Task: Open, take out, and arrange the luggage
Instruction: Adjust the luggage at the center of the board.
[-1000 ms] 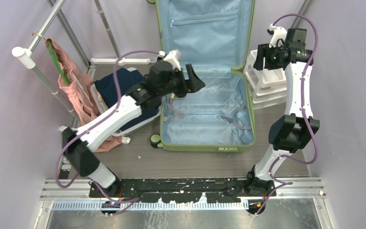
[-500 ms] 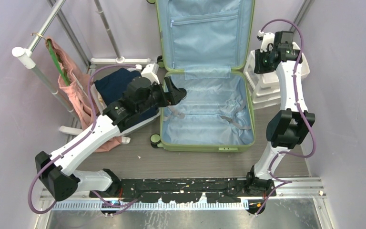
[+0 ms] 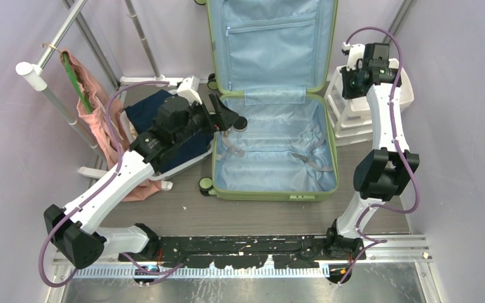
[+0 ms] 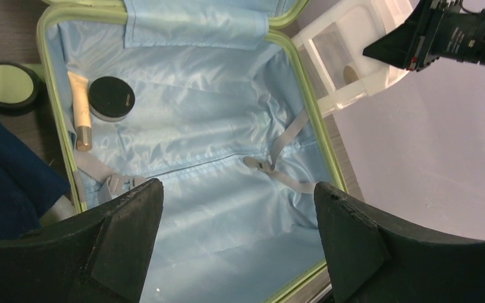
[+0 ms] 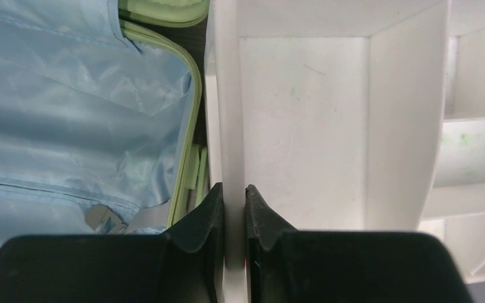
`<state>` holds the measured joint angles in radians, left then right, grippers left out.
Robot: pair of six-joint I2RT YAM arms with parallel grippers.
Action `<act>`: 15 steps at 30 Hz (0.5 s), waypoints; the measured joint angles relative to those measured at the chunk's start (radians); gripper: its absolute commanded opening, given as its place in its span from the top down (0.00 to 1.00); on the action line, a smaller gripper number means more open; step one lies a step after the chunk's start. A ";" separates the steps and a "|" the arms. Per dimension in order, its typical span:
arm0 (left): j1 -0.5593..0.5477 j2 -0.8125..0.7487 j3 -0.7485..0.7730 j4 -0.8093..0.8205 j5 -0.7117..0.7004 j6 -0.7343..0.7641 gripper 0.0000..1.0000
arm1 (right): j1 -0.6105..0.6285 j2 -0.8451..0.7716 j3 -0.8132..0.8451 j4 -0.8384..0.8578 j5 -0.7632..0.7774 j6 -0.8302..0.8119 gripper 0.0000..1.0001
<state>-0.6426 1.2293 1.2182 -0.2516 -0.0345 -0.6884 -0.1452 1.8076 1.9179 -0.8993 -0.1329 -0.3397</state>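
The light-green luggage (image 3: 278,158) lies open, its lid propped upright at the back and its pale blue lining showing (image 4: 215,126). A round black compact (image 4: 110,98) and a beige tube (image 4: 79,117) lie in its far left corner. My left gripper (image 3: 226,113) hangs open over the case's left rim, nothing between its fingers (image 4: 237,189). My right gripper (image 3: 348,81) is shut on the thin left wall of the white drawer (image 5: 303,126), right beside the luggage's right rim (image 5: 186,126).
The white drawer unit (image 3: 357,117) stands right of the case. A white basket holding dark blue cloth (image 3: 158,117) sits to its left. A pink garment (image 3: 98,123) hangs from a metal rack (image 3: 50,53) at the far left. A luggage wheel (image 4: 7,87) pokes out.
My left arm has drawn back leftward from over the case's interior to its left rim, jaws a little wider. My right gripper has closed on the drawer wall.
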 measured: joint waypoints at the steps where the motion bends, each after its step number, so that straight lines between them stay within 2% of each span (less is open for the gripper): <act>1: 0.009 0.002 0.000 0.009 0.010 0.000 0.10 | -0.001 -0.008 -0.001 -0.001 0.006 0.000 0.99; 15: 0.076 0.065 0.001 0.074 0.154 -0.043 0.10 | -0.015 -0.069 0.005 -0.060 0.034 0.005 0.99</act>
<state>-0.5663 1.2945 1.2190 -0.1772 0.1200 -0.7319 -0.1600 1.7382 1.9224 -0.9596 -0.0986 -0.3351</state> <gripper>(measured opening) 0.894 0.186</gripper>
